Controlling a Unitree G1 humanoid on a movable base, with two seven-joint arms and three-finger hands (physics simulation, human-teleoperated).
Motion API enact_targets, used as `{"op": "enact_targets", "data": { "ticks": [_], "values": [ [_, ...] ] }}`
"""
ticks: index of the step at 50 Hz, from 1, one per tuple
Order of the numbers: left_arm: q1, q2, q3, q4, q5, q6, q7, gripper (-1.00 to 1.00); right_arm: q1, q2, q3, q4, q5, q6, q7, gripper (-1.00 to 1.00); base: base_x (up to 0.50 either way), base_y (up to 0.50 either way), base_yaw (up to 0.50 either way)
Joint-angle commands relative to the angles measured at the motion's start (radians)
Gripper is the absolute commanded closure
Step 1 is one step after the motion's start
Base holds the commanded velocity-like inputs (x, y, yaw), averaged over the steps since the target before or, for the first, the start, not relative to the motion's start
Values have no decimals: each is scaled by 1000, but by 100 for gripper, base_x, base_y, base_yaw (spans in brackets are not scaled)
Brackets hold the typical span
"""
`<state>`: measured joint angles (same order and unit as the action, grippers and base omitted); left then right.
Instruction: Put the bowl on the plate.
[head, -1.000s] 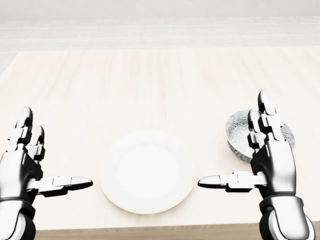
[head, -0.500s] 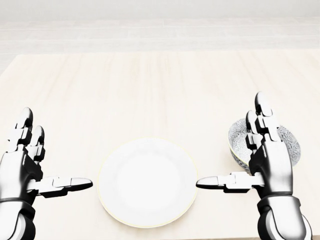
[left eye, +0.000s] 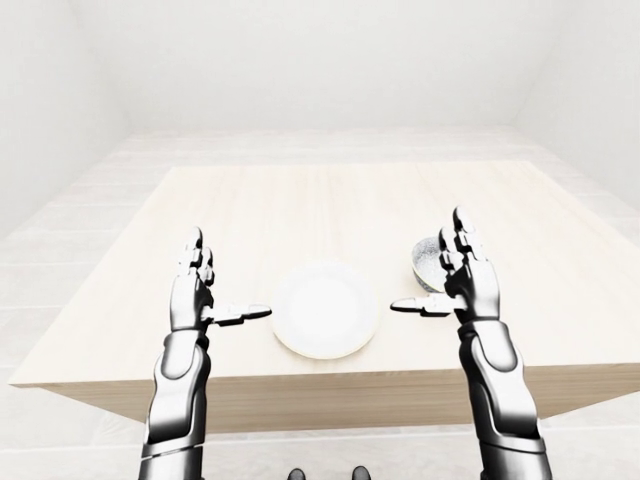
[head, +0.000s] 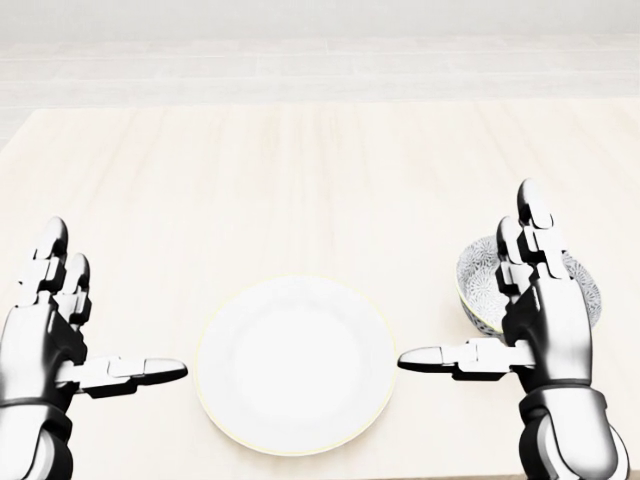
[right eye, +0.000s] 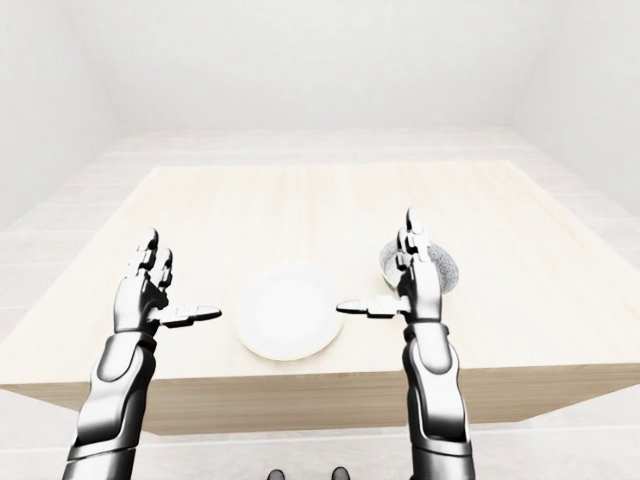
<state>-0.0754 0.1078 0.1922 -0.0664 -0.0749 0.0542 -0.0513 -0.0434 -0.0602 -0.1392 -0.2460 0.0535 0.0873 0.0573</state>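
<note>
1. Nothing is done yet, by my reckoning. The bowl (head: 478, 272) sits on the worktop (head: 300, 170), not on the plate (head: 295, 365).
2. The right hand (head: 545, 330) is spread wide and holds nothing. Its fingers are straight and its thumb juts sideways toward the plate. The patterned bowl is just beyond those fingers and partly hidden behind them. I can't tell from here whether they touch its rim.
3. The left hand (head: 45, 335) mirrors it, open and empty, with its thumb also aimed at the plate. The white plate lies between the two thumbs, apart from both.
4. The whole job looks to be left. The right hand must close on the bowl, lift it, carry it across to its thumb side, and set it down on the plate.
5. The surface is pale, light-grained wood, flat and wide, and it stretches well past the fingertips of both hands.
6. The room is plain, with white walls (left eye: 300, 60) and a pale floor (left eye: 70, 215) around the worktop.
</note>
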Motion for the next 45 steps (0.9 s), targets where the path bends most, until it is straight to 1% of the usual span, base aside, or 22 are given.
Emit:
{"op": "enact_targets", "data": {
  "ticks": [1, 4, 7, 9, 10, 12, 13, 15, 16, 19, 22, 25, 27, 28, 29, 32, 33, 36, 37, 43, 44, 45],
  "values": [
    [3, 1, -1, 6, 6, -12, -9, -100, -25, -14, -19, -20, 84, 0, 42, -100, 0, 0, 0],
    [0, 2, 1, 8, 5, -12, -9, -100, -31, -17, -18, -28, 82, 0, 34, -100, 0, 0, 0],
    [2, 3, 3, 7, 5, -15, -11, -100, -29, -16, -8, -7, 35, 0, 21, -100, 0, 0, 0],
    [1, 4, 4, 12, 5, -20, -13, -100, -28, -9, 1, 1, -39, 0, -38, -100, 0, 0, 0],
    [0, 5, 5, 18, 7, -25, -13, -100, -34, -2, -11, -14, -31, 0, -59, -100, 0, 0, 0],
    [-2, 6, 6, 22, 6, -29, -14, -100, -39, -12, -15, -43, -12, 0, -49, -100, 0, 0, 0],
    [-7, 8, 8, 33, 7, -34, -14, -100, -31, -28, -5, -68, -48, 0, -57, -100, 0, 0, 0],
    [-9, 9, 9, 36, 7, -35, -13, -100, -31, -29, -9, -76, -63, 0, -61, -100, 0, 0, 0],
    [-10, 9, 9, 40, 7, -36, -12, -100, -29, -37, -7, -87, -105, 0, -84, -100, 0, 0, 0],
    [-20, 11, 7, 60, 12, -45, -9, -100, -32, -61, -11, -112, -180, 0, -99, -100, 0, 0, 0],
    [-33, 14, 7, 77, 10, -40, -6, -100, -28, -63, -20, -139, -190, 0, -60, -100, 0, 0, 0],
    [-29, 14, 5, 75, 12, -44, -3, -100, -34, -59, -32, -146, -199, 0, -53, -100, 0, 0, 0],
    [-23, 13, 3, 62, 11, -40, -5, -100, -31, -59, -38, -150, -199, 0, -37, -100, 0, 0, 0],
    [-24, 14, 3, 63, 16, -45, -1, -100, -35, -56, -46, -148, -196, 0, -33, -100, 0, 0, 0],
    [-26, 14, 3, 65, 18, -44, 0, -100, -32, -60, -43, -145, -197, 0, -19, -100, 0, 0, 0],
    [-32, 18, 6, 65, 18, -39, 2, -100, -36, -61, -50, -125, -211, 0, -22, -100, 0, 0, 0],
    [-32, 19, 7, 63, 18, -37, 2, -100, -42, -65, -52, -110, -233, 0, -38, -100, 0, 0, 0],
    [-27, 19, 7, 53, 18, -33, 0, -100, -48, -71, -60, -101, -219, 0, -13, -100, 0, 0, 0],
    [-22, 18, 6, 51, 19, -37, -2, -100, -54, -76, -64, -92, -224, 0, -11, -100, 0, 0, 0],
    [-23, 18, 5, 51, 24, -38, -5, -100, -76, -107, -53, -25, -319, 0, -28, -100, 0, 0, 0],
    [-24, 18, 6, 50, 21, -34, -8, -100, -73, -111, -46, -8, -336, 0, -26, -100, 0, 0, 0],
    [-25, 19, 6, 47, 12, -22, -16, -100, -72, -121, -33, 19, -365, 0, -23, -100, 0, 0, 0]
  ]
}}
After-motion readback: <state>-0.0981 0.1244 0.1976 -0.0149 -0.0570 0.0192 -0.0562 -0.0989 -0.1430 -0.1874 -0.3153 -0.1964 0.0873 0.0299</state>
